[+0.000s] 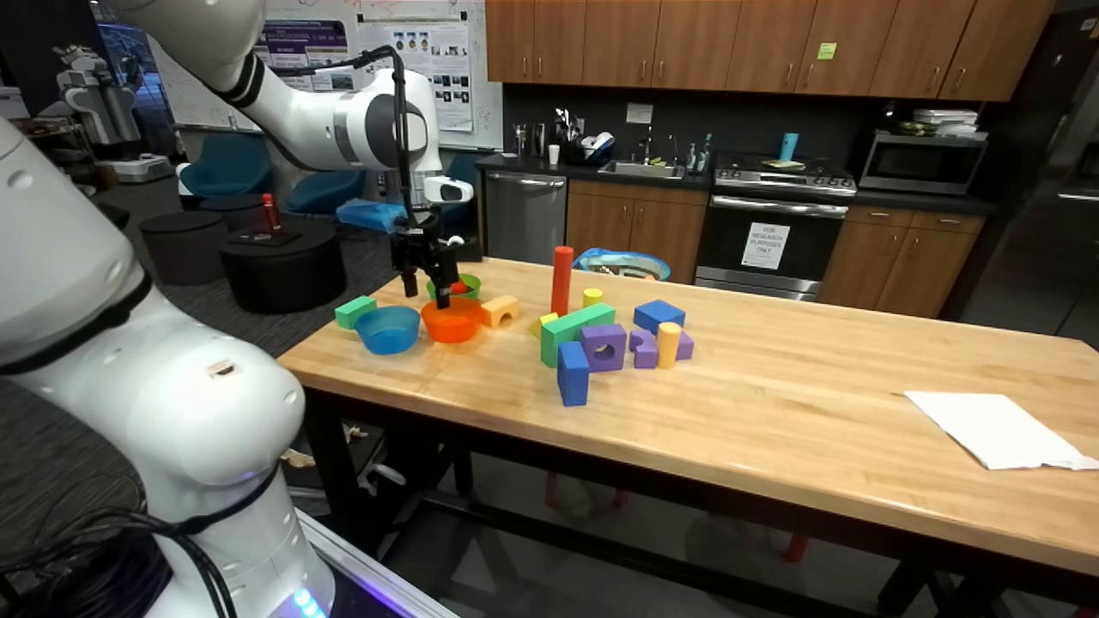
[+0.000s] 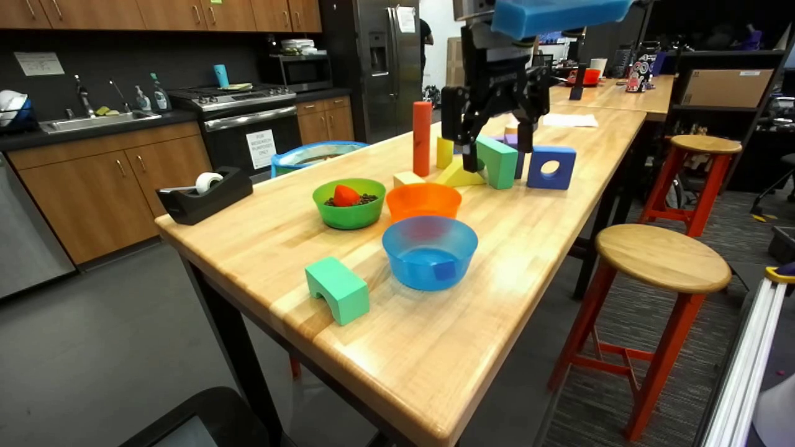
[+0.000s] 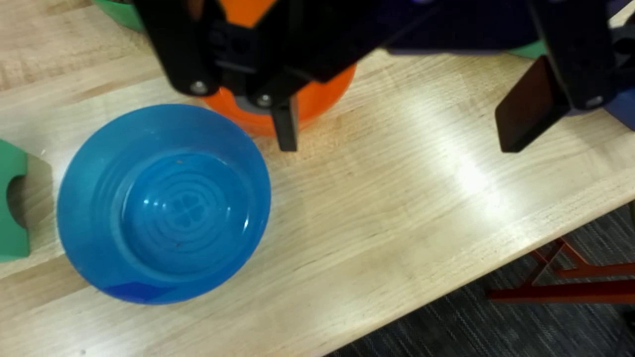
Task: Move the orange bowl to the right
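Note:
The orange bowl [image 1: 452,326] stands on the table, and it also shows in an exterior view [image 2: 424,202], partly behind the blue bowl. In the wrist view the orange bowl [image 3: 325,94] is largely hidden by my gripper. My gripper [image 3: 401,148] is open, with its fingers wide apart and nothing between them. In the wrist view one finger [image 3: 285,129] overlaps the orange bowl and the other is well off to its right. In both exterior views my gripper [image 1: 427,294] [image 2: 498,155] is above the table near the orange bowl. It does not touch the bowl.
The blue bowl [image 3: 163,203] stands close beside the orange bowl. A green bowl [image 2: 348,214] with a red item and dark bits stands near. A green arch block [image 2: 338,288] lies near the table's end. Several blocks [image 1: 577,330] and a red cylinder [image 1: 561,281] stand on the other side.

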Robot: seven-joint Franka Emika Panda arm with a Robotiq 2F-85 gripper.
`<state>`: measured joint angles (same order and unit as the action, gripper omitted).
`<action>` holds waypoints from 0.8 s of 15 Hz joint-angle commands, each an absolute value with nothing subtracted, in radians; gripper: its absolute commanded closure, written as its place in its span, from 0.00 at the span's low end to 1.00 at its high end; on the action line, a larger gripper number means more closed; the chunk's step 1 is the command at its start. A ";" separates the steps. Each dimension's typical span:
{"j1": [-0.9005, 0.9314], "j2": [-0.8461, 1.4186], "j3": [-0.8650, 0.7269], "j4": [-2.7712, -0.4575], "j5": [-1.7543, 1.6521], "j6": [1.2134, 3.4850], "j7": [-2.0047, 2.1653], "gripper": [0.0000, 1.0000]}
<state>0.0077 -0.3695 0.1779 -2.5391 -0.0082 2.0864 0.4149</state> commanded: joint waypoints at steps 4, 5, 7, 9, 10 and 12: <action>0.045 -0.354 0.167 -2.555 -0.016 2.177 0.328 0.00; 0.037 -0.343 0.173 -2.552 -0.034 2.204 0.344 0.00; 0.020 -0.315 0.177 -2.541 -0.067 2.257 0.370 0.00; 0.013 -0.276 0.163 -2.525 -0.086 2.306 0.349 0.00; 0.010 -0.251 0.153 -2.512 -0.085 2.325 0.339 0.00; 0.002 -0.211 0.141 -2.492 -0.086 2.350 0.335 0.00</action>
